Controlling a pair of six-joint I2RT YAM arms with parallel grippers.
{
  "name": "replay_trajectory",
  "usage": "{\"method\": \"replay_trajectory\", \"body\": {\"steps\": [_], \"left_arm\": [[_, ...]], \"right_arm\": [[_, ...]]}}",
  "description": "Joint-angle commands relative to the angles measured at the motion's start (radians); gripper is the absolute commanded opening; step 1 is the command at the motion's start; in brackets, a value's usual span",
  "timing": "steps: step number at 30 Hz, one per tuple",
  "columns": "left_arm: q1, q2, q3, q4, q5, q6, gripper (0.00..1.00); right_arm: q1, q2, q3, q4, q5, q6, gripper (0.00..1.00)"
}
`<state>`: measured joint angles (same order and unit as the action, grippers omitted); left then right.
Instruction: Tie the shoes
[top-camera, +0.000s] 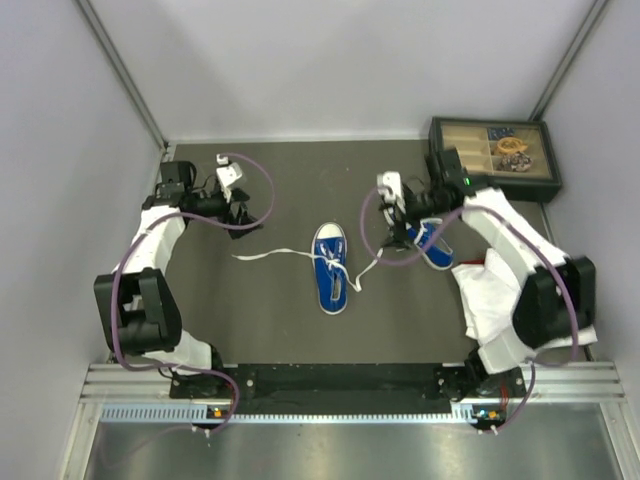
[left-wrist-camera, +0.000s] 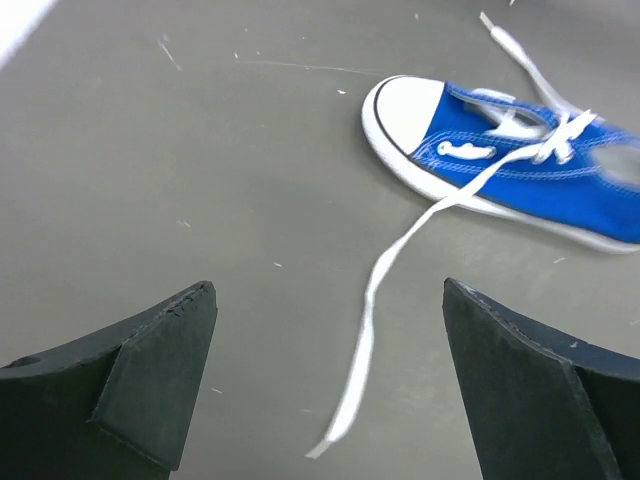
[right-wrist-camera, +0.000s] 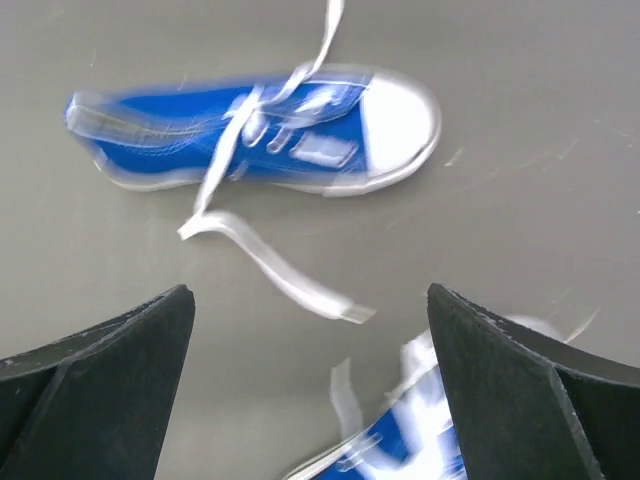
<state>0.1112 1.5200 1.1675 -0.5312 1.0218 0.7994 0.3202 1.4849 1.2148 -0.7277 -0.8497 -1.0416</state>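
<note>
While the left arm (top-camera: 160, 235) and right arm (top-camera: 505, 235) bent out over the table (top-camera: 290, 180), one blue shoe (top-camera: 331, 268) lay mid-table, laces (top-camera: 262, 256) loose. The other shoe (top-camera: 438, 250) sat half hidden under the right gripper (top-camera: 398, 236), blurry on wrist cam. The left gripper (top-camera: 238, 212) and right one both gaped wide, empty.

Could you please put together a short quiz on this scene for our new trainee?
1. True or false: the left pincer is shut on a lace.
2. The white cloth lies: A) by the right arm; B) under the middle shoe; C) in the compartment box.
3. How many blue shoes are on the table?
Key: 1 false, it is open and holds nothing; 2 A; 3 two.
</note>
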Motion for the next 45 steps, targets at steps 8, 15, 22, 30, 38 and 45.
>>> {"method": "replay_trajectory", "body": {"steps": [8,15,22,30,38,45], "left_arm": [[-0.172,0.222,0.135,-0.320,-0.149,0.567,0.91],[-0.251,0.344,0.139,-0.320,-0.268,0.601,0.62],[-0.263,0.390,0.127,-0.334,-0.351,0.635,0.48],[-0.263,0.424,0.107,-0.337,-0.405,0.635,0.46],[-0.263,0.437,0.116,-0.345,-0.459,0.652,0.13],[-0.196,0.326,0.074,-0.348,-0.399,0.643,0.00]], "right_arm": [[0.126,0.061,-0.030,0.093,0.070,-0.388,0.99],[0.174,0.172,-0.080,0.128,0.144,-0.463,0.99],[0.212,0.256,-0.100,0.148,0.211,-0.506,0.89],[0.256,0.344,-0.089,0.142,0.296,-0.540,0.60],[0.284,0.367,-0.109,0.103,0.414,-0.554,0.12],[0.237,0.264,-0.110,0.024,0.437,-0.442,0.00]]}}
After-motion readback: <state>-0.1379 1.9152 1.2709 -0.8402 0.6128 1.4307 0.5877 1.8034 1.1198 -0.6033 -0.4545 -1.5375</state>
